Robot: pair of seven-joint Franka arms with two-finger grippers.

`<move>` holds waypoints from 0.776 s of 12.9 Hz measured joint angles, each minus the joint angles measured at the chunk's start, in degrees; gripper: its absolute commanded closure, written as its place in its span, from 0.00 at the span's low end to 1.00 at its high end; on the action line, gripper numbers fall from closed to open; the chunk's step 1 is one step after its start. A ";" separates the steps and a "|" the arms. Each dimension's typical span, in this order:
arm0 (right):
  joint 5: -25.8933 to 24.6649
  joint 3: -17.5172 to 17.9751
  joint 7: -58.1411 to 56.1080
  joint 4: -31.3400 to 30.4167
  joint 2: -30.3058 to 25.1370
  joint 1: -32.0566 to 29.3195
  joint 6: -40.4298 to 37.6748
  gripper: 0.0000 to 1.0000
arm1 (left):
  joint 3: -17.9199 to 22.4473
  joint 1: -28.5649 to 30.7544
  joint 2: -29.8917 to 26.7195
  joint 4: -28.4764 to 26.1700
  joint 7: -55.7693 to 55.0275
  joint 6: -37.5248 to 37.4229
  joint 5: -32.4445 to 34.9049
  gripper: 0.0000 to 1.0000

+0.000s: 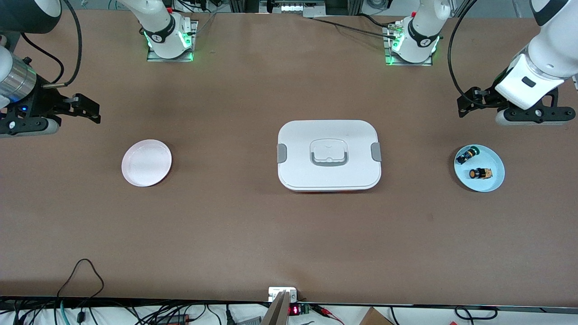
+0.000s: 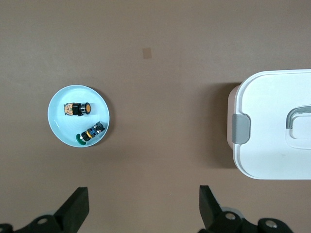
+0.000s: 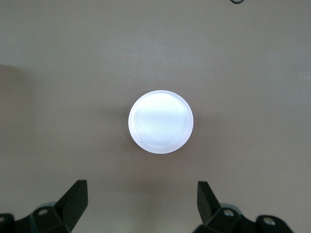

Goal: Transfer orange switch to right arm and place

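Observation:
The orange switch [image 1: 480,173] [image 2: 77,108] lies on its side in a light-blue dish [image 1: 493,181] [image 2: 60,122] at the left arm's end of the table. Beside it in the dish lies a green-capped switch [image 1: 466,155] [image 2: 90,134]. My left gripper [image 1: 517,111] [image 2: 144,204] hangs open and empty over bare table close to the dish. At the right arm's end sits a white plate [image 1: 146,162] [image 3: 160,121] with nothing on it. My right gripper [image 1: 38,118] [image 3: 143,204] hangs open and empty over the table near that plate.
A white lidded box [image 1: 329,155] [image 2: 277,126] with grey clasps and a handle sits in the middle of the table between dish and plate. Cables and a small device [image 1: 283,294] lie along the table's edge nearest the camera.

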 measured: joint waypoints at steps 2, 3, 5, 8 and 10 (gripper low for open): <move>0.00 0.01 0.00 0.00 0.05 0.08 0.00 0.00 | 0.00 0.00 0.00 0.00 0.00 0.00 0.00 0.00; 0.00 0.01 0.00 0.00 0.06 0.11 0.00 0.00 | 0.00 0.00 0.00 0.00 0.00 0.00 0.00 0.00; 0.00 0.01 0.00 0.00 0.06 0.13 -0.01 0.00 | 0.07 0.01 0.06 0.00 0.00 -0.06 0.00 0.00; 0.00 0.01 0.01 0.00 0.07 0.14 -0.01 0.00 | 0.87 0.26 2.43 -0.10 -0.03 -0.54 0.00 0.00; 0.00 0.01 0.01 0.00 0.07 0.14 -0.01 0.00 | 1.19 2.04 5.81 -0.16 -0.04 -0.53 0.00 0.00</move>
